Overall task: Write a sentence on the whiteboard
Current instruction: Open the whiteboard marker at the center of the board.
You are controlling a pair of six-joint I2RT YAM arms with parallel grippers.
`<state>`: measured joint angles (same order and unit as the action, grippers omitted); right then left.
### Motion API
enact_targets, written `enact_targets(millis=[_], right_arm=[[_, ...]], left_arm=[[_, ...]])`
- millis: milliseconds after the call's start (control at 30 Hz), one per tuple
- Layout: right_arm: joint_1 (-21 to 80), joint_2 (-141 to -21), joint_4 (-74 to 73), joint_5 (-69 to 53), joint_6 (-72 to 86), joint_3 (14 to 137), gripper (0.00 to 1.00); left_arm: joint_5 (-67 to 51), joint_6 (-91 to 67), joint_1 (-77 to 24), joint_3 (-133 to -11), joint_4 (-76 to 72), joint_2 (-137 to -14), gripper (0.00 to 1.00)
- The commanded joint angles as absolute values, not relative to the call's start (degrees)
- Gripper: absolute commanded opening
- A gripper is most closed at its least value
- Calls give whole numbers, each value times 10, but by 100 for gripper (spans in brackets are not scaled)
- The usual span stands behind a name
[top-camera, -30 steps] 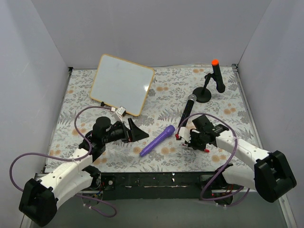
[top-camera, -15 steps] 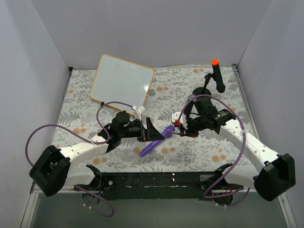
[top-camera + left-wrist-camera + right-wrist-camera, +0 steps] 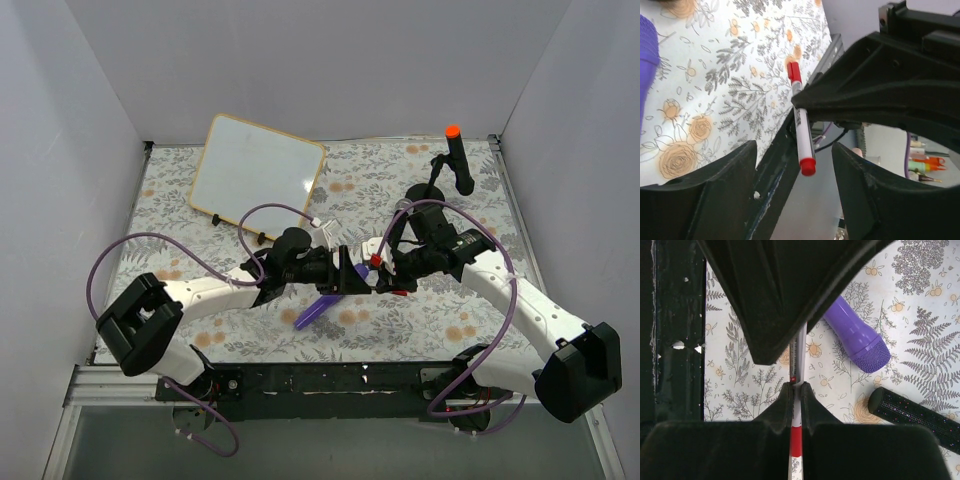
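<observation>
whiteboard [image 3: 258, 178] well apart from jaws; right jaws apparently pinch marker [image 3: 801, 131]

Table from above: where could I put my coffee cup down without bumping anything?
Bare floral mat lies between the whiteboard and the microphone stand, and at the left edge, just nearer the arms than the whiteboard. The middle is crowded: the left gripper and right gripper meet over the purple microphone.

light: bright, even, overhead | shadows: soft | left tool [image 3: 792, 150]: close, possibly slightly blurred
</observation>
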<state>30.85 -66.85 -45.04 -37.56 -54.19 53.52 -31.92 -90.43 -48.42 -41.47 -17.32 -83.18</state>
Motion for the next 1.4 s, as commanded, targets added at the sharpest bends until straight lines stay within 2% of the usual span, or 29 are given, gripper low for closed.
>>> enact_targets(millis=[0,233,500,600,633,667,733,767,1033,1167,1367], right_arm=[[308,-665,-451,-398,-541,536,1],[308,-666,-447,-397,-538,531,1],[308,-665,-446,-396,-535,524,1],[308,-664,-442,-400,-526,521,2],[308,-662,-441,-402,-522,525,33],[305,-660,-444,-405,-513,528,49],[296,-652,-458,-414,-514,542,66],[284,-650,-476,-426,-521,546,70],[268,-620,-526,-538,-586,513,74],[272,-651,-505,-610,-562,512,73],[275,-686,-483,-599,-527,534,68]], left_arm=[[-251,-867,-498,-464,-104,-839,58],[-218,-835,-522,-500,-54,-863,41],[-214,-817,-527,-512,-38,-868,0],[-214,-801,-529,-504,-38,-860,0],[-207,-793,-530,-499,-37,-849,0],[-199,-783,-530,-492,-36,-840,0],[-175,-749,-529,-466,-32,-802,0],[-160,-735,-529,-456,-33,-787,0],[-178,-610,-542,-366,-82,-640,0],[-190,-589,-562,-355,-117,-628,0],[-191,-577,-577,-373,-120,-650,0]])
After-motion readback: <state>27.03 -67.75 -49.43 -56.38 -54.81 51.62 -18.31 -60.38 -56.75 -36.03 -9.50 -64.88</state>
